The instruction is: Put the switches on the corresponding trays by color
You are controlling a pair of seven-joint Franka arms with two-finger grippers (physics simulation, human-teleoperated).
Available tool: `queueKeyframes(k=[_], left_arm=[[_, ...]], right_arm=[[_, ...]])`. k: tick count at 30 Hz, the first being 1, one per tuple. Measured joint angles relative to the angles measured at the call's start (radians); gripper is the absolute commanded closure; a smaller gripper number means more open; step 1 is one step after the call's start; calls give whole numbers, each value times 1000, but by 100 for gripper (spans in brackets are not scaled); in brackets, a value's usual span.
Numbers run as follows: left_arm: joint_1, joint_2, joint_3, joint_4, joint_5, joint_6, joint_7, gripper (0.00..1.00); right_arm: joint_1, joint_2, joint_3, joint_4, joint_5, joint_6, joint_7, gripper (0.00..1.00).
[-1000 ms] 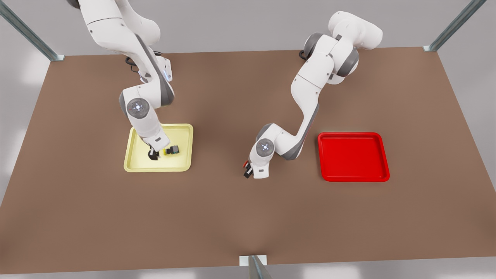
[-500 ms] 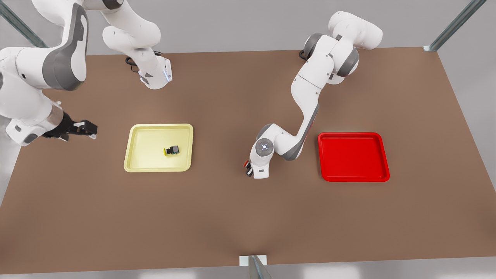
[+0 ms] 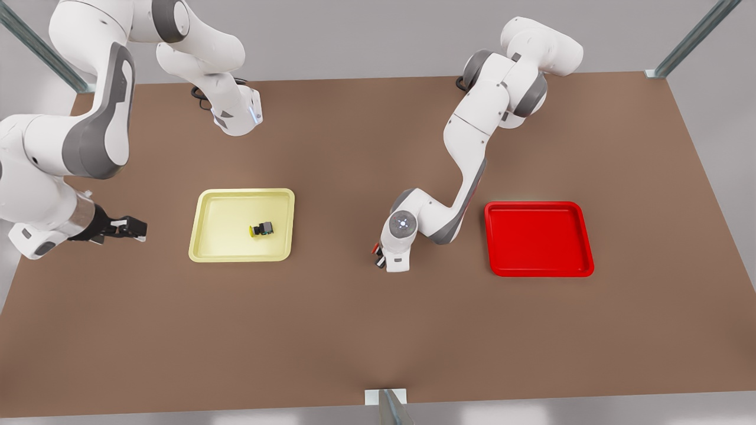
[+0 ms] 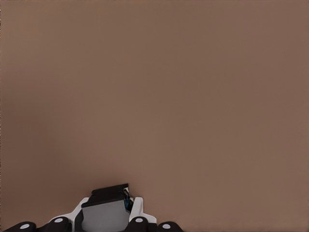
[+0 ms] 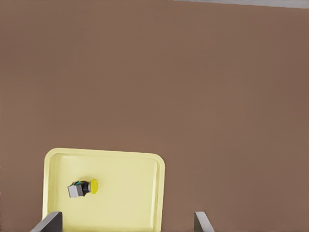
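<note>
Fingers (image 4: 137, 208) of the left gripper (image 3: 378, 258) pinch the red switch (image 4: 105, 211) by its stiff grey body, low over the surface (image 3: 354, 330). The red tray (image 3: 537, 271) lies at 3 o'clock in the front view. Tiny and light, the switch probably slips easily. Right gripper (image 3: 140, 229) waits, spread and empty. Yellow switch (image 3: 263, 229) sits in the yellow tray (image 3: 218, 254).

A tray (image 3: 224, 221) lies on the table (image 3: 354, 330). A switch (image 3: 263, 229) lies in this tray, nearer the tray's edge on the front view's right. On the front view's left of the tray, apart from it, the right gripper (image 3: 140, 230) hangs over the table with its fingers spread. On the front view's right of the tray, the left gripper (image 3: 377, 257) sits low over the table, clamped on a second switch (image 3: 374, 251). Past it, farther from the tray, the other tray (image 3: 537, 236) lies on the table.
</note>
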Motion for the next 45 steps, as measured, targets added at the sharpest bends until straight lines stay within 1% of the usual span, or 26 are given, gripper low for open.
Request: queueKeyframes(k=[5, 7, 8, 10, 12, 13, 15, 17, 19, 21, 24, 27, 28, 29, 30, 31, 35, 36, 37, 38, 39, 40, 41, 42, 43, 45], left_arm=[[2, -18, 15, -1, 2, -35, 4, 51], [2, -49, 24, -11, 17, -95, 41, 51], [4, -92, 37, -57, 23, -133, 86, 51], [5, -193, 51, -196, 33, -120, 186, 51], [7, -325, 84, -388, 38, -49, 311, 51], [8, -376, 107, -451, 39, -45, 381, 51], [10, -498, 171, -603, 38, -29, 583, 50], [7, -600, 270, -758, 35, 2, 830, 50], [11, -645, 390, -832, 33, 3, 1083, 50], [10, -669, 503, -870, 33, -14, 1336, 50], [30, -644, 614, -873, 32, -2, 1616, 50], [104, -594, 627, -873, 35, 65, 1776, 49], [112, -587, 627, -871, 37, 67, 1789, 43], [115, -574, 627, -868, 36, 68, 1789, 42], [115, -545, 627, -861, 34, 70, 1788, 32], [115, -526, 627, -852, 30, 71, 1785, 0], [114, -517, 627, -822, 22, 46, 1779, 0], [113, -531, 627, -764, 18, -25, 1778, 0], [112, -543, 629, -667, -3, -152, 1760, 0], [111, -548, 628, -494, -26, -340, 1660, 0], [109, -547, 624, -303, -44, -509, 1599, 0], [154, -559, 560, -185, -55, -578, 1595, 0], [323, -592, 385, -102, -59, -630, 1597, 0], [509, -625, 150, -79, -38, -633, 1595, 0], [603, -648, 32, -78, -5, -630, 1595, 0], [671, -678, -69, -79, 67, -632, 1594, 0]], right_arm=[[0, 0, 0, 0, 0, 5, 0, 0], [0, 0, 0, 0, 6, 13, 0, 0], [0, 1, 0, 0, 6, 14, 0, 0], [0, 5, 0, 0, 10, 15, 0, 0], [0, 6, 0, 0, 11, 16, 0, 0], [0, 10, 0, 0, 12, 16, 0, 0], [2, 12, 0, 0, 12, 16, 0, 0], [3, 16, 0, 0, 12, 17, 0, 0], [3, 18, 0, 3, 12, 19, 0, 0], [4, 18, 1, 3, 12, 26, 2, 0], [4, 19, 1, 3, 13, 28, 2, 0], [5, 20, 2, 3, 14, 28, 2, 0], [5, 20, 2, 3, 14, 28, 2, 0], [5, 20, 2, 3, 14, 28, 2, 0], [5, 20, 2, 3, 14, 28, 2, 0], [5, 20, 2, 3, 14, 28, 2, 0], [5, 20, 2, 3, 14, 29, 2, 0], [5, 20, 2, 3, 14, 29, 2, 0], [5, 20, 2, 3, 14, 29, 2, 0], [5, 20, 2, 3, 13, 29, 1, 0], [5, 20, 2, 3, 13, 31, 1, 0], [5, 20, 2, 3, 14, 37, 2, 0], [5, 20, 2, 3, 13, 38, 2, 0], [5, 20, 2, 3, 13, 39, 2, 0], [5, 20, 2, 3, 14, 39, 2, 0], [5, 20, 2, 3, 14, 39, 2, 0]])
